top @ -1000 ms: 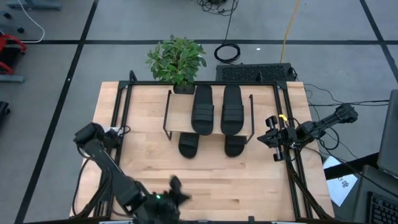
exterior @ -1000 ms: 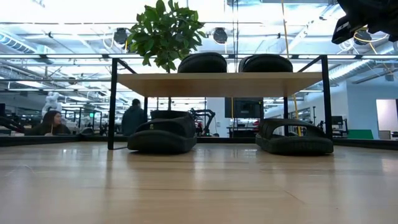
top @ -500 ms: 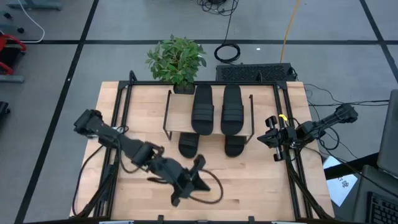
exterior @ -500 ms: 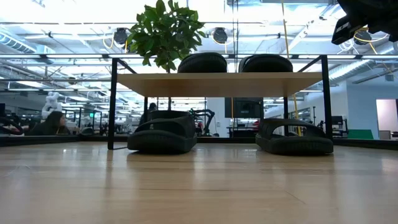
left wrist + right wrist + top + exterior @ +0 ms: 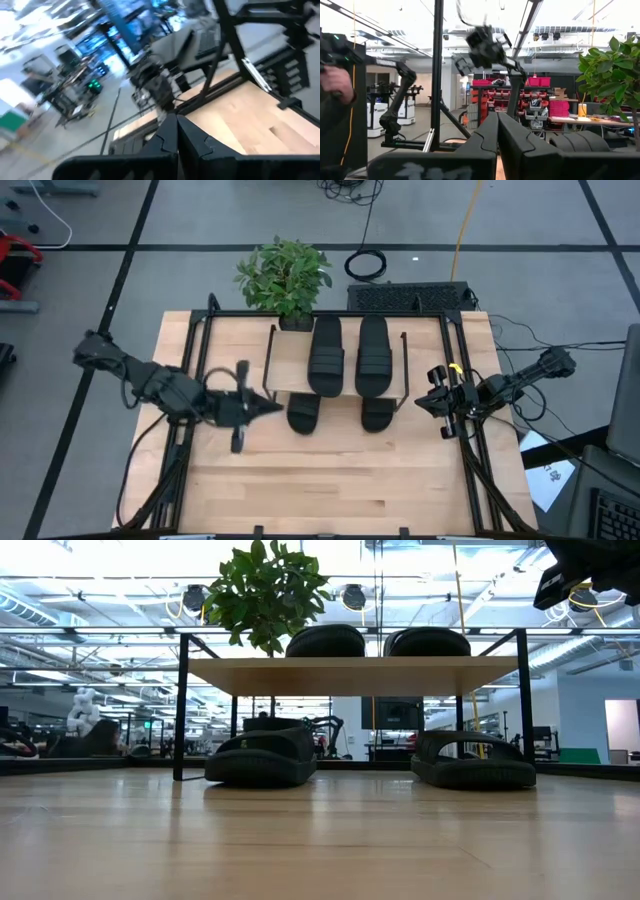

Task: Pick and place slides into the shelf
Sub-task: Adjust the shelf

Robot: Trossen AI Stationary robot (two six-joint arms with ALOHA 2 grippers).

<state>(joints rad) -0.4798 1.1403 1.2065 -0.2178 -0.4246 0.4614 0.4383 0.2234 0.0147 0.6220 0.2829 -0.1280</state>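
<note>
Two black slides (image 5: 325, 355) (image 5: 372, 355) lie side by side on the shelf's light wood top (image 5: 290, 360), also seen in the low view (image 5: 327, 640) (image 5: 430, 640). Two more slides (image 5: 303, 412) (image 5: 377, 413) rest on the table under the shelf (image 5: 350, 673), their near ends sticking out in front (image 5: 262, 755) (image 5: 473, 760). My left gripper (image 5: 272, 406) (image 5: 176, 127) hangs shut and empty above the table, just left of the shelf's near left corner. My right gripper (image 5: 422, 402) (image 5: 497, 127) waits shut and empty by the table's right rail.
A potted plant (image 5: 285, 275) stands at the shelf's far left corner. Black rails (image 5: 195, 370) run along the table's left and right sides. Bare wood (image 5: 350, 480) lies in front of the shelf. A person (image 5: 335, 100) shows beyond the table in the right wrist view.
My left gripper has swung up from the table's near edge toward the far edge and the left, ending beside the shelf's near left corner. It has turned as it went and stayed shut. The slides have not moved.
</note>
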